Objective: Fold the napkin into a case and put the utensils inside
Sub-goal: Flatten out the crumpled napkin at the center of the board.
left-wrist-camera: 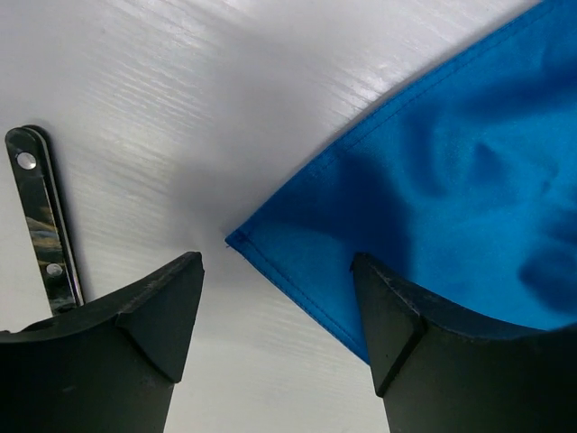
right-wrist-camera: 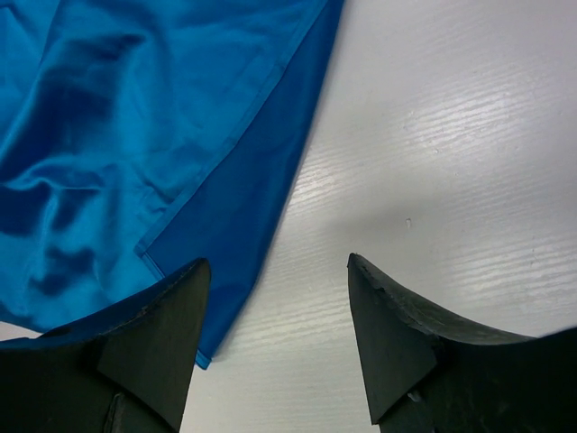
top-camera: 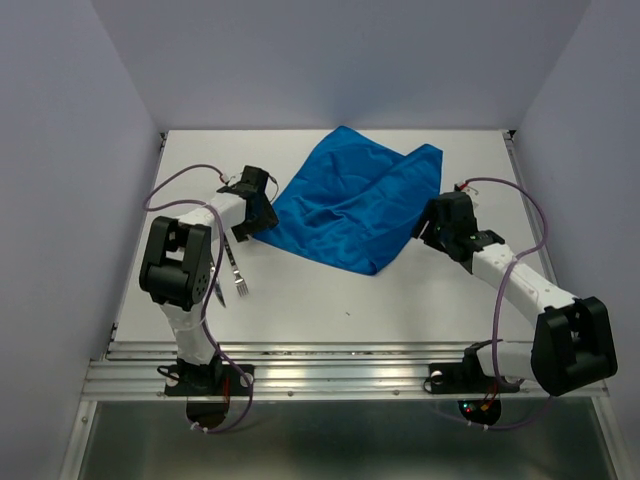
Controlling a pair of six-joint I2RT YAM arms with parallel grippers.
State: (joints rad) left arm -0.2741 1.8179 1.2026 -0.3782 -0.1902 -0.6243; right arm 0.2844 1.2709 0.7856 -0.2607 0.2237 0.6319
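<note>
Both wide, empty: left fingers (left-wrist-camera: 149,316) straddle a corner of bright blue cloth napkin (top-camera: 350,205), right fingers (right-wrist-camera: 153,329) at its opposite edge; slim metal fork (top-camera: 237,274) on white surface (top-camera: 400,300).

No legible text, label, brand, number or sign anywhere in all 3 views.

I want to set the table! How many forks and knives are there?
2. The fork lies on the table by the left arm. What looks like the knife peeks out just left of it, mostly hidden under that arm.
</note>
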